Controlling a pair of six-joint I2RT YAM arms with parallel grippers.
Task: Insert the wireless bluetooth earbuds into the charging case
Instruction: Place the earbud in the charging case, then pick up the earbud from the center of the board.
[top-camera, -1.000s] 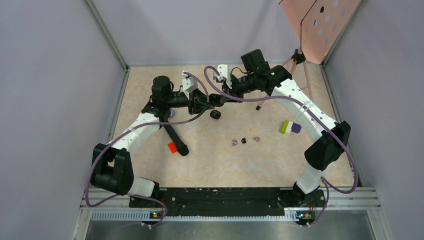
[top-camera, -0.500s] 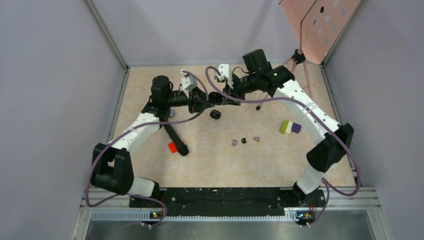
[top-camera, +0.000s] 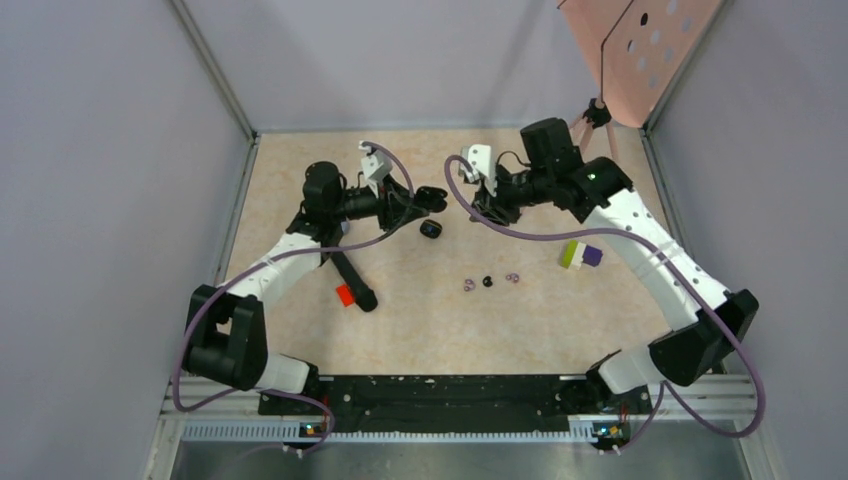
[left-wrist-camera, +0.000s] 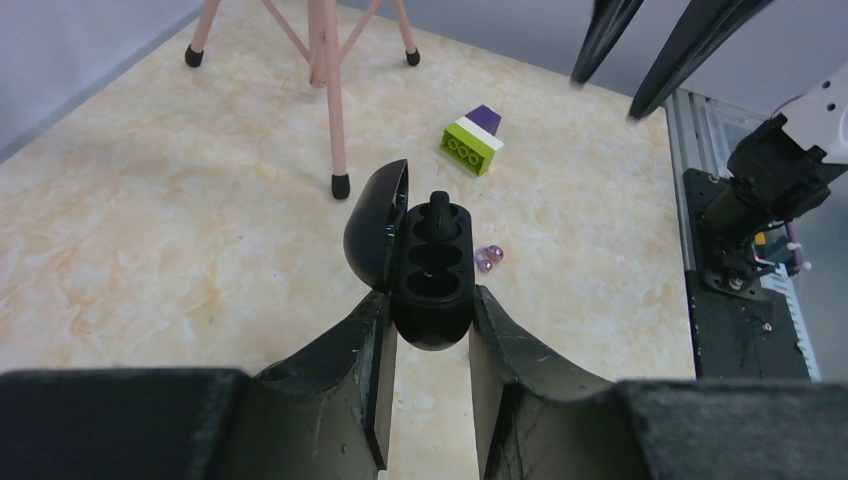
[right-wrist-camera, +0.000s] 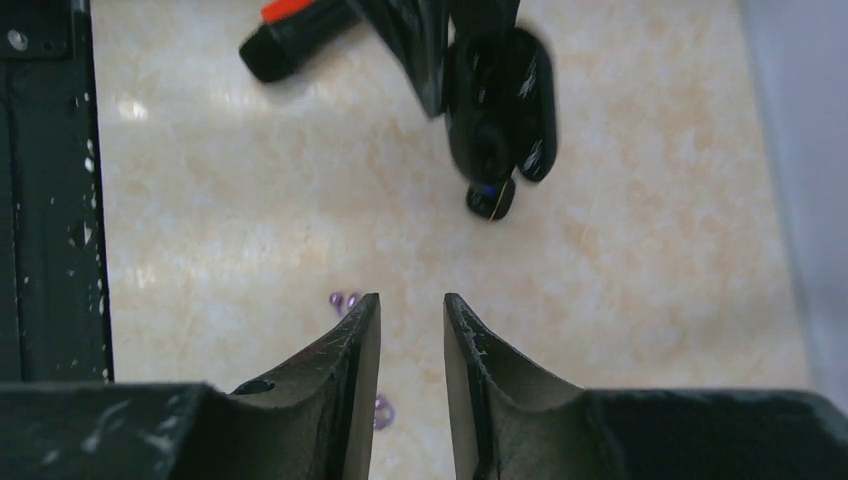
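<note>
My left gripper (top-camera: 424, 199) is shut on the black charging case (top-camera: 434, 197) and holds it above the table. In the left wrist view the case (left-wrist-camera: 432, 270) stands open between my fingertips, lid (left-wrist-camera: 374, 225) swung left, and a black bud (left-wrist-camera: 438, 204) sits in its far slot. Two pale purple earbuds (top-camera: 468, 285) (top-camera: 512, 277) and a black earbud (top-camera: 487, 281) lie on the table mid-centre. My right gripper (top-camera: 479, 207) is open and empty, to the right of the case; its wrist view (right-wrist-camera: 412, 300) shows purple buds (right-wrist-camera: 343, 300) below.
A second small black oval piece (top-camera: 431, 229) lies under the held case. A black marker with a red piece (top-camera: 350, 285) lies left. A green and purple block (top-camera: 580, 254) sits right. A pink tripod (top-camera: 590, 120) stands at the back right.
My right gripper has drawn back to the right, away from the case it was touching. My left gripper still holds the open case, shifted slightly.
</note>
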